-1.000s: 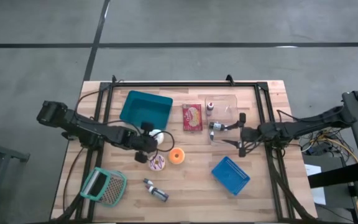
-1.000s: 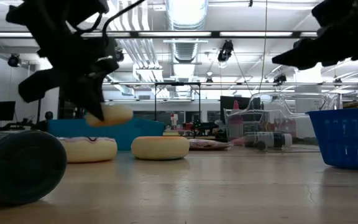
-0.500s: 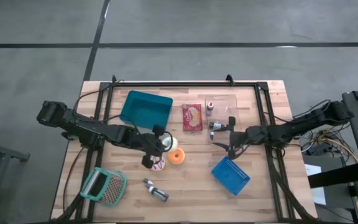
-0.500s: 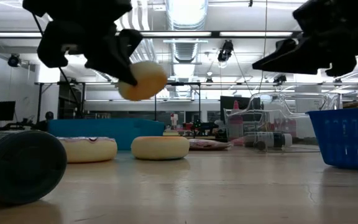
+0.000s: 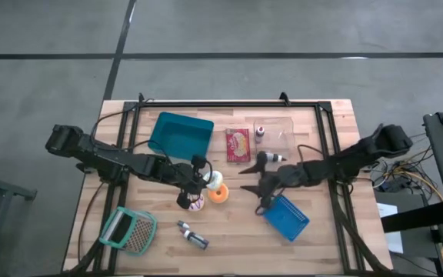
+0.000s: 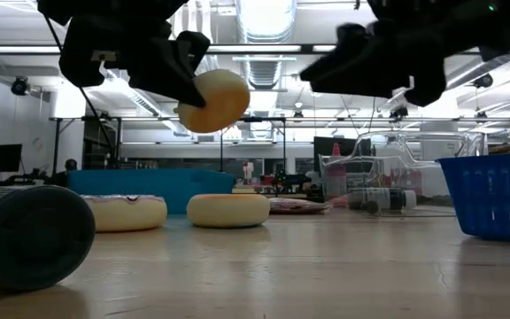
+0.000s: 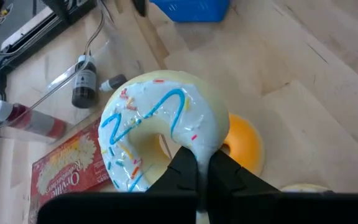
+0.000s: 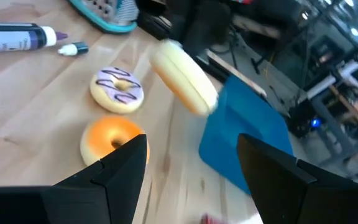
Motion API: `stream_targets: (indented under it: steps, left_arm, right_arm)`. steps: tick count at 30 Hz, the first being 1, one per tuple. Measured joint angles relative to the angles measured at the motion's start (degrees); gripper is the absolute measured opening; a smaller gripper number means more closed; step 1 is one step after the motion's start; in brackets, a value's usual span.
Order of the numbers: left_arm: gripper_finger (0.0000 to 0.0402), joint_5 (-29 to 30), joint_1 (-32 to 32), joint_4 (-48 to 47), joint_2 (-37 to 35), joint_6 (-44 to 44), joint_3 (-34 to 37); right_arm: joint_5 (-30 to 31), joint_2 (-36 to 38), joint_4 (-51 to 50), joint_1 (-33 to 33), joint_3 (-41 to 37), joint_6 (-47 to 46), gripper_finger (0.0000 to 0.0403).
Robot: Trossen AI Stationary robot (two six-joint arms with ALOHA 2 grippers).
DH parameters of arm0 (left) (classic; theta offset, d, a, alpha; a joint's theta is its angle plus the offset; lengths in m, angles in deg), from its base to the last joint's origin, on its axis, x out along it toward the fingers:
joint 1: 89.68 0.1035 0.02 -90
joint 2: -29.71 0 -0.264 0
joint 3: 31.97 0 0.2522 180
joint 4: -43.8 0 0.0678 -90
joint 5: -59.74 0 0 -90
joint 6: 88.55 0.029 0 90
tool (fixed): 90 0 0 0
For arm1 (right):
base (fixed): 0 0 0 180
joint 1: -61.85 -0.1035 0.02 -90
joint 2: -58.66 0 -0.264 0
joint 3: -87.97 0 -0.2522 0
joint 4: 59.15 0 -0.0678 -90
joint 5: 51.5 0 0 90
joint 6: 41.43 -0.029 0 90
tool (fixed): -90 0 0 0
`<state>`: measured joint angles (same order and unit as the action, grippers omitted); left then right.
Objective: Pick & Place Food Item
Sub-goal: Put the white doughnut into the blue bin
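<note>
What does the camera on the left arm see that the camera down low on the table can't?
Only the left wrist view shows the frosting on the held donut: white icing, blue squiggles, sprinkles. It also shows the red snack box from above.

Only the low view shows the dark bottle lying up close and the right gripper, open, hovering high.

Both show the left gripper shut on the donut, the orange donut, and the blue basket.
</note>
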<state>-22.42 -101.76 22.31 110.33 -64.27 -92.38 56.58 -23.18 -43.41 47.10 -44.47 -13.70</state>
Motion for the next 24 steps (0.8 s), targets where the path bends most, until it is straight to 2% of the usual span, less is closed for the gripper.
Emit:
stream_targets:
  steps: [5,10,24]
  left_arm:
    - [0.0004,-0.1,0.0,0.0,0.0,0.0,0.0]
    - [0.0004,-0.2,0.0,0.0,0.0,0.0,0.0]
    - [0.0004,-0.4,0.0,0.0,0.0,0.2,0.1]
  right_arm:
    - [0.2,-6.6,-1.3,-0.9,5.5,4.1,0.0246]
    - [3.0,-10.7,-2.3,-1.0,9.3,7.4,0.0246]
    - [4.4,-12.0,-2.4,-1.1,12.9,12.7,0.0235]
